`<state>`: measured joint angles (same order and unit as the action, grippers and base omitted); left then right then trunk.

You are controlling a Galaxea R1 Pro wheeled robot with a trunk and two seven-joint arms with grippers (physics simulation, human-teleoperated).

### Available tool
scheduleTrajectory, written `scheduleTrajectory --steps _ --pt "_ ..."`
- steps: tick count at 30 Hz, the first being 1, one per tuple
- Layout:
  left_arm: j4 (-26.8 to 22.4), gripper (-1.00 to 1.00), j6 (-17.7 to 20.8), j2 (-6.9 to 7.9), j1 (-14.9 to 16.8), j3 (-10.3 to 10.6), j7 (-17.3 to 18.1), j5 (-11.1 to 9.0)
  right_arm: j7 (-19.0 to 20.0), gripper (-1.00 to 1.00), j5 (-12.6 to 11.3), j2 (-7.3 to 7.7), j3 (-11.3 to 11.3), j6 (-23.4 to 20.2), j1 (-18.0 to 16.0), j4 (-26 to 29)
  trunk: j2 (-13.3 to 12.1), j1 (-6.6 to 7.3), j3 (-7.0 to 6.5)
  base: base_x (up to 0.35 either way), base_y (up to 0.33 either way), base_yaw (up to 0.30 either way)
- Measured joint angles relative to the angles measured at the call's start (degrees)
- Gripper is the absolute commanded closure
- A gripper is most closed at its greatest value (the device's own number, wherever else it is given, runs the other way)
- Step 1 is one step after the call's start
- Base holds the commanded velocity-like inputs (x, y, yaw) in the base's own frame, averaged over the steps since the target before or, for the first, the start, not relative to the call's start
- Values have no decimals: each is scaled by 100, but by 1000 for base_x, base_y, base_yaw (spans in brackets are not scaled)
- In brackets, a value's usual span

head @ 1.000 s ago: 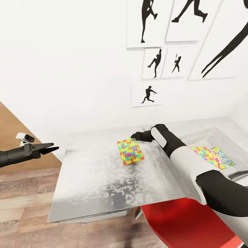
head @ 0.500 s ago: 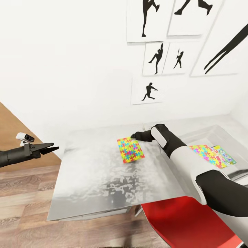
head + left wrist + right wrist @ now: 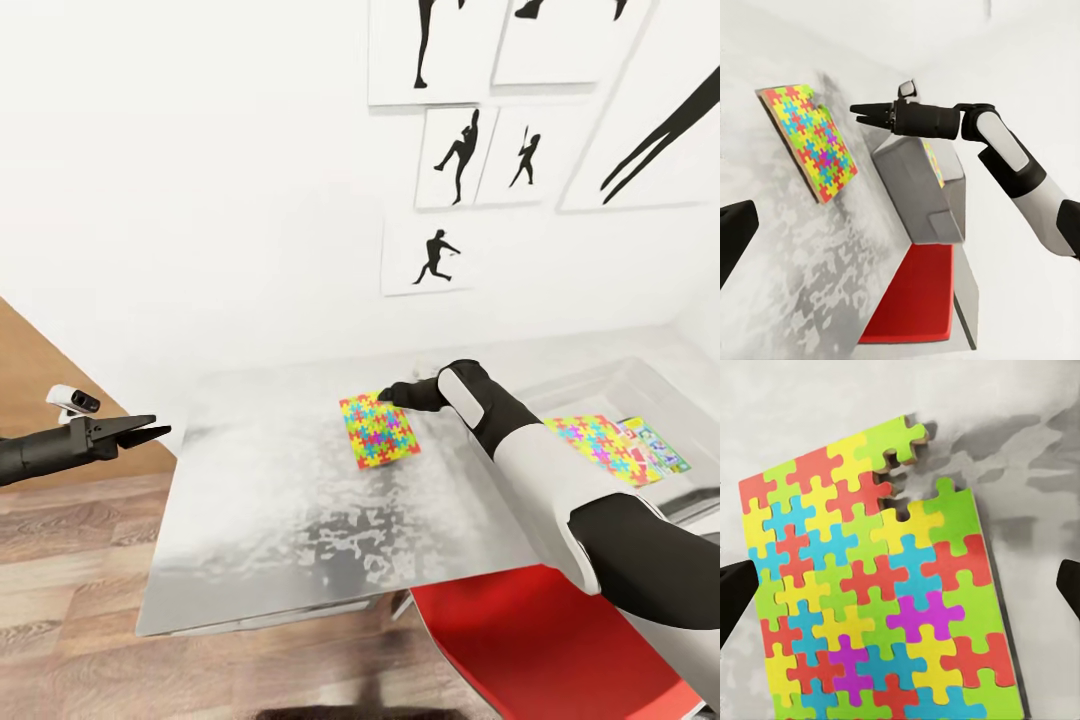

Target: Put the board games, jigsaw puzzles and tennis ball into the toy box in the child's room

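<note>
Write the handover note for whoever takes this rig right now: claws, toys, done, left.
Right claw: open, empty, hovering at the far corner of the puzzle that lies flat on the table. In the right wrist view its fingertips sit on either side of the puzzle.
Left claw: held out off the table's left edge, empty; it is open.
Toy box: on the table to the right, already holding the second puzzle and a printed game box beside it.
Done: those two are in.
Left: grasp this puzzle and put it in the box. Other games and the ball are out of view.
</note>
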<state>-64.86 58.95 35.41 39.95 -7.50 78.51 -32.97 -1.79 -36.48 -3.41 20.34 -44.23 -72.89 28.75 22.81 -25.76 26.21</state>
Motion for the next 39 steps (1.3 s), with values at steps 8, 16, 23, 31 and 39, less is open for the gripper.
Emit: scheduleTrajectory --steps 8,16,23,31,39 --pt "0 -100 0 -1 0 0 0 0 301 -100 -24 0 12 9 0 6 0 0 75 0 0 0" --pt "0 -100 0 4 0 -8 0 0 348 -100 -28 3 16 11 0 7 0 0 150 0 0 0" --pt "0 -100 0 7 0 -6 0 0 354 -100 -28 3 23 18 0 7 0 0 216 0 0 0" --pt "-1 -100 0 7 0 -8 0 0 358 -100 -29 5 25 19 0 7 0 0 291 0 0 0" --pt "0 -100 0 7 0 -9 0 0 361 -100 -30 12 41 19 6 7 1 0 343 0 0 0"
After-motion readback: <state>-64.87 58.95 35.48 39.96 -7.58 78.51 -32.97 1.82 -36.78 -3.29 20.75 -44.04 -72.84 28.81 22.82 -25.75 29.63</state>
